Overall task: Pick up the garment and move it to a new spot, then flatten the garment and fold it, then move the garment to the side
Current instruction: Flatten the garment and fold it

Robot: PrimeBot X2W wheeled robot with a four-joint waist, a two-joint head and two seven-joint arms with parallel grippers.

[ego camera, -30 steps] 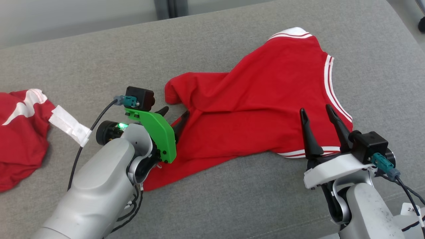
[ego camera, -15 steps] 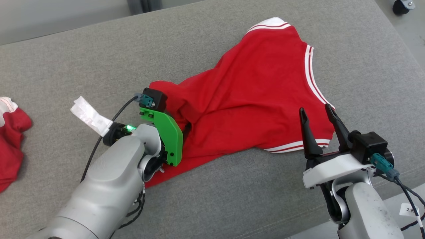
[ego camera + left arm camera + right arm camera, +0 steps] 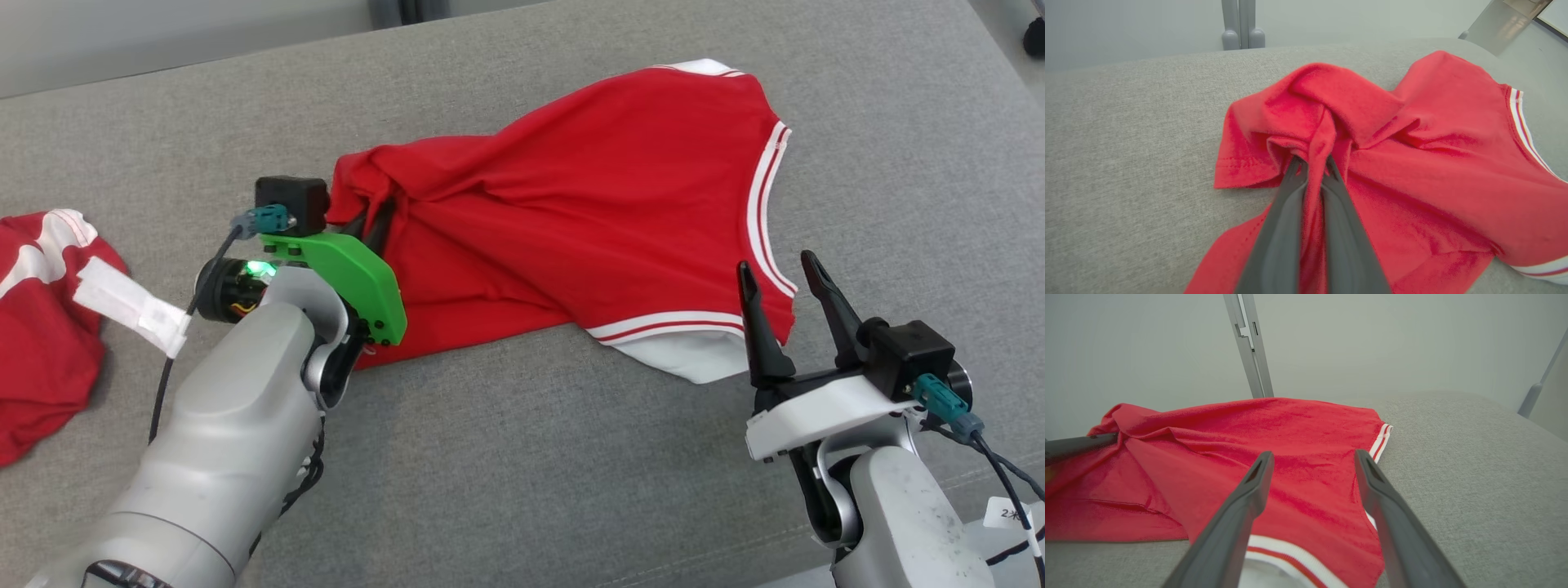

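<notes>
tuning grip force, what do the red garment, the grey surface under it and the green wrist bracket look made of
Red garment: soft matte knit, probably cotton jersey; it bunches and creases, with a stitched hem and white striped trim.
Grey surface: matte woven upholstery-type fabric, flecked weave visible.
Green bracket: rigid plastic, smooth with slight sheen, screwed on; possibly printed.

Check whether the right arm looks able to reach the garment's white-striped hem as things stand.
Probably yes. The right gripper stands open right by the white-striped hem of the red garment, fingers aimed over it, nothing between. The left gripper pinches its far end, well clear.
</notes>
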